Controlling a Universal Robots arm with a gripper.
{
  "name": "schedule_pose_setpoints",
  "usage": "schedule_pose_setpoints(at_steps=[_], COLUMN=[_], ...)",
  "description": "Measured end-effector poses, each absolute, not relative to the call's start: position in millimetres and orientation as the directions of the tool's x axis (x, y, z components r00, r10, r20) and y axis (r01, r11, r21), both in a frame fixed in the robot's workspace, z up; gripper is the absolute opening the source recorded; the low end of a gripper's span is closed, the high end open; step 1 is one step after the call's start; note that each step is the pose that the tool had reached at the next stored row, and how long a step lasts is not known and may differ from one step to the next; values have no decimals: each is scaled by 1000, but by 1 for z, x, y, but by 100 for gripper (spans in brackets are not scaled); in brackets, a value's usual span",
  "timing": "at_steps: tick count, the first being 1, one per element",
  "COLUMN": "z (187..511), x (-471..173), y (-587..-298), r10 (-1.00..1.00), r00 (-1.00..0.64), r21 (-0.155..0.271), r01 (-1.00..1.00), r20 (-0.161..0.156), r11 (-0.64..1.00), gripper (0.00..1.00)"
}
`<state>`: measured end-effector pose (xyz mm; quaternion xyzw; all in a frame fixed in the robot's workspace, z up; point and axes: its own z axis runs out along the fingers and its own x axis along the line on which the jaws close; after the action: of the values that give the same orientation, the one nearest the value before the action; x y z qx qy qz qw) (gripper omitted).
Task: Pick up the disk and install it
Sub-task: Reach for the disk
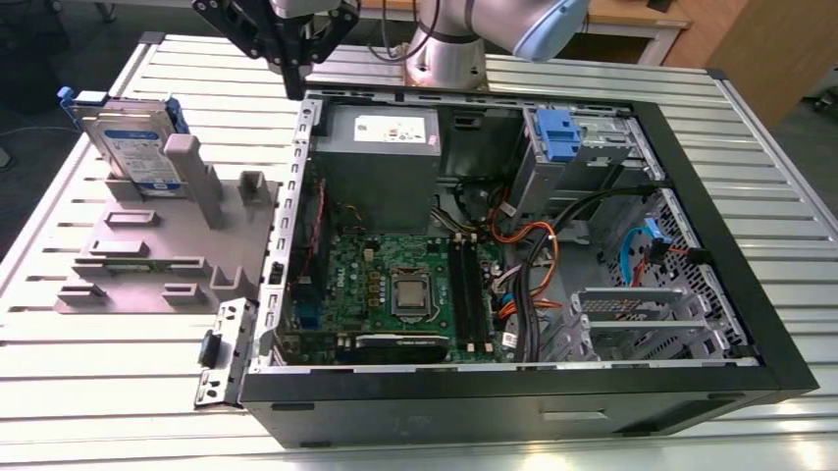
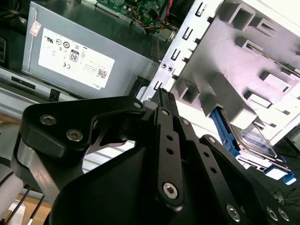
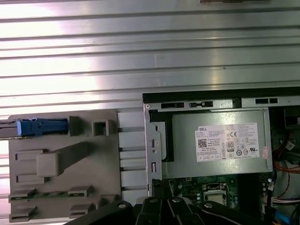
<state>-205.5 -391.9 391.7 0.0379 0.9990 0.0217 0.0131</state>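
Note:
The disk (image 1: 136,147) stands upright in a slot at the far end of a grey fixture (image 1: 144,245), at the exterior view's left; it is a silver drive with a white-and-blue label in a blue carrier. In the second wrist view the disk (image 2: 257,140) shows behind the fixture (image 2: 234,61), and in the first wrist view the disk (image 3: 41,126) appears edge-on as a blue strip. My gripper (image 1: 293,86) hangs above the table between the fixture and the case's far corner, fingers together and holding nothing. Its black linkage shows in both wrist views (image 2: 161,96) (image 3: 161,208).
An open black computer case (image 1: 733,245) lies on the slatted metal table (image 1: 78,392), with motherboard, cables, a grey power supply (image 1: 380,147) and a drive bay holding a small blue clip (image 1: 556,132). The arm's base (image 1: 445,49) stands behind the case.

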Motion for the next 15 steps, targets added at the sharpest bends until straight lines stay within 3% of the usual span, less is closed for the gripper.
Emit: schedule_pose_setpoints(at_steps=[15], z=[391], x=[-212], y=[-392], r10=[76], r00=[-997], r21=[44], r01=[75], r20=[-24], r11=[996], gripper=[11])
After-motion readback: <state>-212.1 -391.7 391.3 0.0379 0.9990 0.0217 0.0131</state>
